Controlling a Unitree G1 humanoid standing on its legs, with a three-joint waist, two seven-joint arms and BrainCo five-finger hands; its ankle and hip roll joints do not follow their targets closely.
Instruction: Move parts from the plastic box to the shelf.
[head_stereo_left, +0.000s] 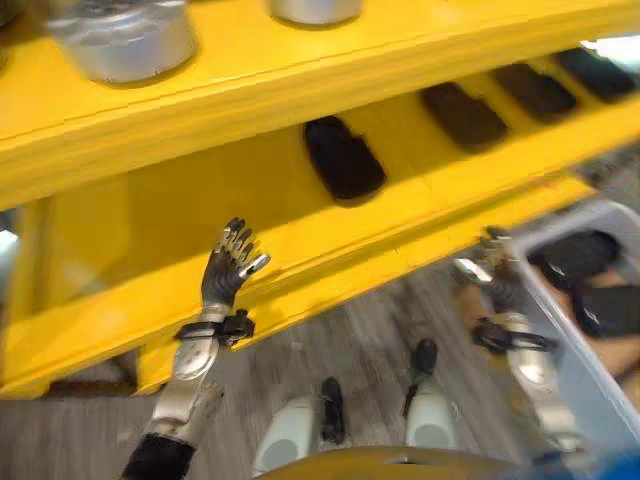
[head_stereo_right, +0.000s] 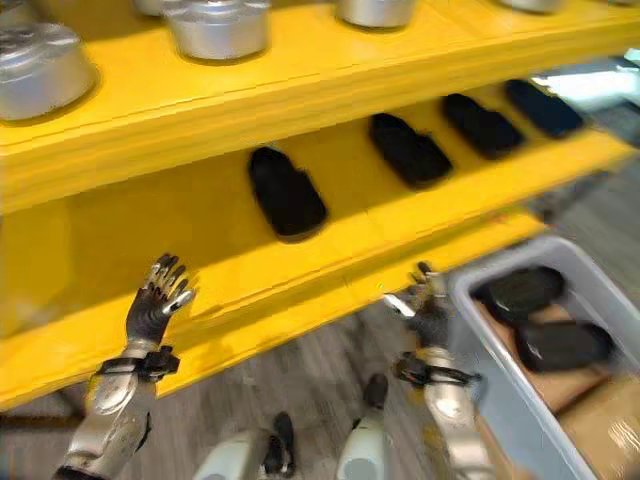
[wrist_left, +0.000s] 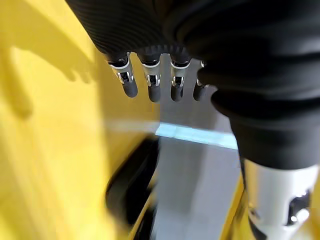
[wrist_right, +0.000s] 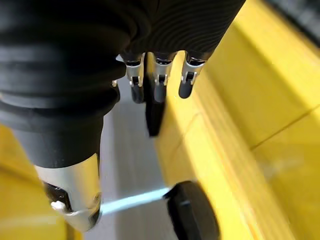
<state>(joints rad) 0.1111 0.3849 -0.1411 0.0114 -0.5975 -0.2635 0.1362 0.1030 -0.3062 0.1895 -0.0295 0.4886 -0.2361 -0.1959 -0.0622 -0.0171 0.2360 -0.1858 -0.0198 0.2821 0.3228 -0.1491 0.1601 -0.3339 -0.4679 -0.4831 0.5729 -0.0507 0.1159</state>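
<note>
A yellow shelf (head_stereo_left: 300, 240) spans the view. Several black oval parts lie in a row on its middle board, the nearest (head_stereo_left: 343, 158) at centre and others (head_stereo_right: 408, 148) further right. A grey plastic box (head_stereo_right: 478, 372) stands low at the right with two black parts (head_stereo_right: 520, 290) (head_stereo_right: 562, 345) in it. My left hand (head_stereo_left: 228, 268) is open and empty in front of the shelf's front edge, left of the nearest part. My right hand (head_stereo_right: 425, 305) is open and empty just left of the box's wall, below the shelf edge. Its fingers (wrist_right: 157, 82) point forward, spread open, beside a black part (wrist_right: 192, 210).
Silver metal cylinders (head_stereo_left: 125, 40) (head_stereo_right: 218, 25) stand on the top board. The middle board has bare yellow room (head_stereo_right: 130, 230) left of the nearest black part. Grey wood floor (head_stereo_left: 360, 340) lies under the shelf. Brown cardboard (head_stereo_right: 600, 420) sits inside the box.
</note>
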